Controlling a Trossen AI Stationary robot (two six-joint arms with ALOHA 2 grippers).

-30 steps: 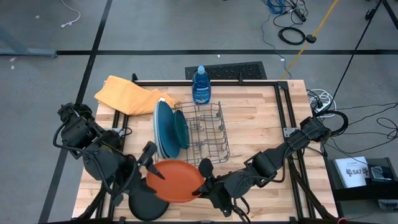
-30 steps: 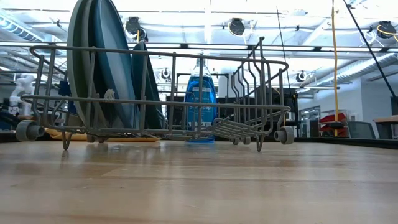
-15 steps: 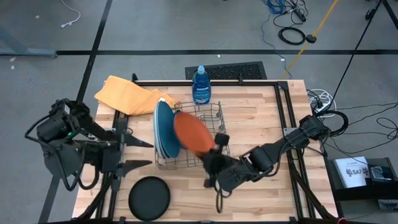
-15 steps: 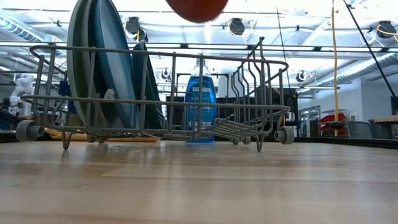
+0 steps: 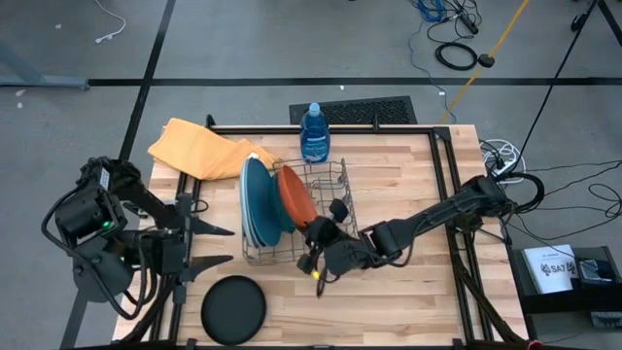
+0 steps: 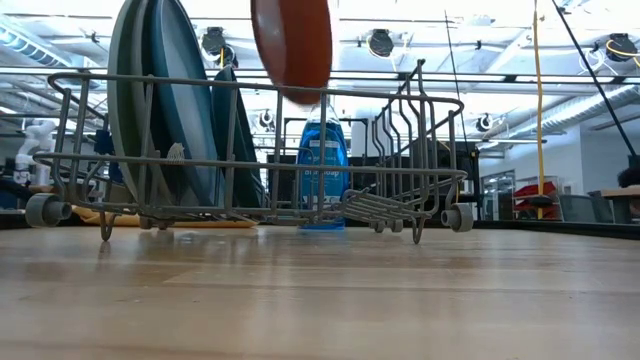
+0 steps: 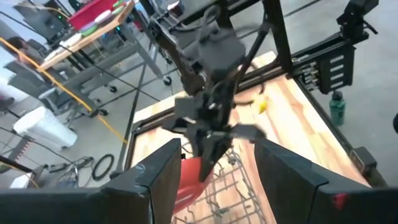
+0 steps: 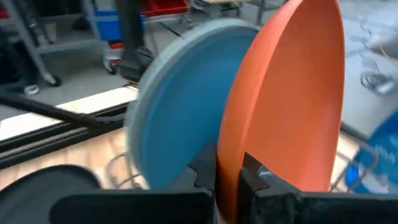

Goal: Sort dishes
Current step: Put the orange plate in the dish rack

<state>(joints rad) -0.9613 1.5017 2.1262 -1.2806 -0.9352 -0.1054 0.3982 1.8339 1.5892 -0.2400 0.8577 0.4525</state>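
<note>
The right gripper [image 5: 313,236] pinches the bottom edge of the round, flat orange plastic plate [image 5: 294,195] and holds it up on its edge over the grey wire dish rack [image 5: 335,216]. In the low view the orange plate [image 6: 292,44] hangs above the rack's top wire, so it is not yet down in a slot. Just beside it, at the rack's left end, the blue, grey and teal plates [image 5: 259,202] stand packed close together on their edges. The round black plastic plate [image 5: 233,309] lies flat on the wooden table [image 5: 408,292], near its front edge and well apart from the rack.

To do this step well, I think the right arm should keep the orange plate straight up, line its edge with an open gap next to the teal one, and go down slowly. It should let go only when the plate sits between the wires. If it leans, it may bump the standing plates or get stuck on a wire.

The left gripper [image 5: 216,243] waits over the table's left side with its fingers spread apart and nothing in them
</note>
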